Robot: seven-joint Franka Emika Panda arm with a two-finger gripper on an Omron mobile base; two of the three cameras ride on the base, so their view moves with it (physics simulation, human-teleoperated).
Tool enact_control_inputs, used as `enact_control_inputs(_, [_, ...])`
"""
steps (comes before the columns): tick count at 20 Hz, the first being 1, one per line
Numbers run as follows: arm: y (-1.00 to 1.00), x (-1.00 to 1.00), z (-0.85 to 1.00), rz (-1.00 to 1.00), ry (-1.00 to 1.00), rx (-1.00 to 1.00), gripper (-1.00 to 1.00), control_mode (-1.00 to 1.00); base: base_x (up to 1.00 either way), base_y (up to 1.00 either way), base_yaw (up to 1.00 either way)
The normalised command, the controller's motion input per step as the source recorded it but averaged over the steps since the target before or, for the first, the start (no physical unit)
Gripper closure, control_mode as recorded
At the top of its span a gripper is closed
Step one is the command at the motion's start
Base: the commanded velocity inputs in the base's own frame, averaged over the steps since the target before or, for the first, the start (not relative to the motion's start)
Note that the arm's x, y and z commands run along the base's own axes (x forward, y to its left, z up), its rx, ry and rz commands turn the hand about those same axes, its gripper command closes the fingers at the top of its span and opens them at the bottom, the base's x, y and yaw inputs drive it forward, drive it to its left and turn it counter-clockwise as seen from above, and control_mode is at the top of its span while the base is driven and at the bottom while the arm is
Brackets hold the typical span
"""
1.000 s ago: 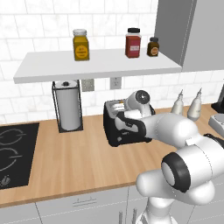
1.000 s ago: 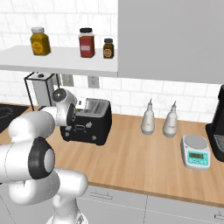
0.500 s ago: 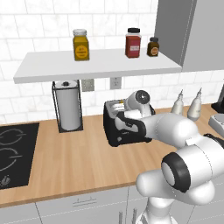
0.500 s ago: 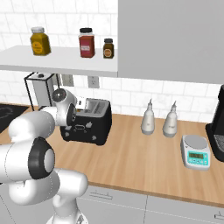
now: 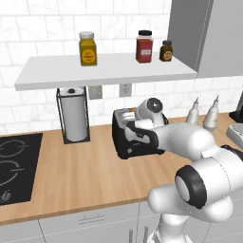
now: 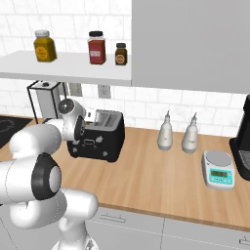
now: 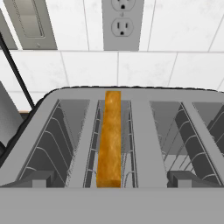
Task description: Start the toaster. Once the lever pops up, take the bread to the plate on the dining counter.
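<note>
white tiled wall (image 5: 42, 33), grey shelf (image 5: 104, 69), wood counter (image 5: 80, 175), black cooktop (image 5: 14, 163), wall outlet (image 7: 122, 24).

Place: a home kitchen, rendered.
Worktop: wood counter (image 5: 71, 175) over grey cabinets, white tiled wall behind.
Cooking: black cooktop (image 5: 14, 166) set in the counter; toaster (image 6: 97, 139).
Storage: shelf (image 5: 104, 69) with three jars, probably spices.
Fittings: paper towel holder (image 5: 73, 114), wall outlet (image 7: 122, 24), kitchen scale (image 6: 218, 169), two pale bottles (image 6: 166, 134).
</note>
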Motion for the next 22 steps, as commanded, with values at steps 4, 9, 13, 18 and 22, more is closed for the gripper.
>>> enact_control_inputs(4, [0.00, 0.00, 0.00, 0.00, 0.00, 0.00, -1.00, -1.00, 0.00, 0.00, 0.00])
enact_control_inputs(9, [0.00, 0.00, 0.00, 0.00, 0.00, 0.00, -1.00, -1.00, 0.00, 0.00, 0.00])
enact_control_inputs(13, [0.00, 0.00, 0.00, 0.00, 0.00, 0.00, -1.00, -1.00, 0.00, 0.00, 0.00])
enact_control_inputs(18, [0.00, 0.00, 0.00, 0.00, 0.00, 0.00, -1.00, -1.00, 0.00, 0.00, 0.00])
enact_control_inputs(22, [0.00, 0.00, 0.00, 0.00, 0.00, 0.00, -1.00, -1.00, 0.00, 0.00, 0.00])
